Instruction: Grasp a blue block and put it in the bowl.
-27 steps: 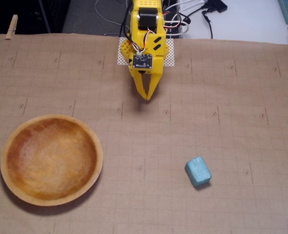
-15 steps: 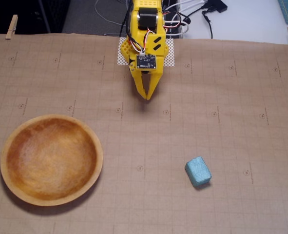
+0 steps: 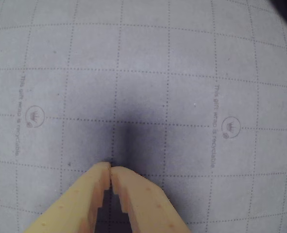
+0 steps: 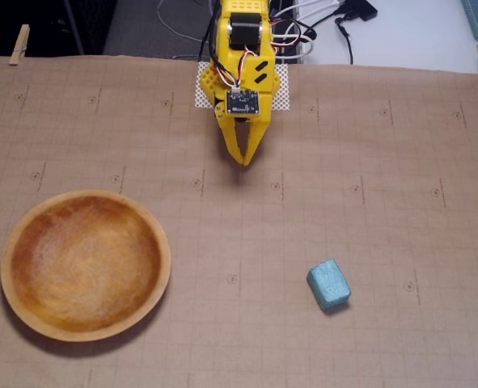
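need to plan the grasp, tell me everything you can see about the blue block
The blue block is a small teal-blue rectangular piece with rounded edges and a matte, faintly mottled surface that looks foam-like. In the fixed view it lies flat on the brown gridded paper, turned at a slant to the grid lines, at lower right. Nothing touches it but the paper. The wrist view does not show it.

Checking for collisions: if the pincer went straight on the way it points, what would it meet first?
Probably just the paper covering the table: the shut pincer points down at a bare patch. The block and bowl lie off to either side.
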You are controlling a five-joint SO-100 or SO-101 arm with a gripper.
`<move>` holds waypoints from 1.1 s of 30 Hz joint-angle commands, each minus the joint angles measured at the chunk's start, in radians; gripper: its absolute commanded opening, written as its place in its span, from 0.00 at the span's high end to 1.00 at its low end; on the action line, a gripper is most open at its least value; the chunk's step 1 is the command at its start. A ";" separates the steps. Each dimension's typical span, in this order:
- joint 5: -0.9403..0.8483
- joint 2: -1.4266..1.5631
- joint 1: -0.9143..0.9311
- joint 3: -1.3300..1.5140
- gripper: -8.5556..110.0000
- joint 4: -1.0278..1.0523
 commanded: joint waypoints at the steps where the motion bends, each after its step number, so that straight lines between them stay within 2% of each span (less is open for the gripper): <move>1: -0.011 0.008 -0.006 -0.153 0.95 -0.009; 20: -0.014 -0.012 -0.003 -0.721 0.95 -0.009; 33: -0.006 -0.495 -0.005 -1.129 0.96 -0.018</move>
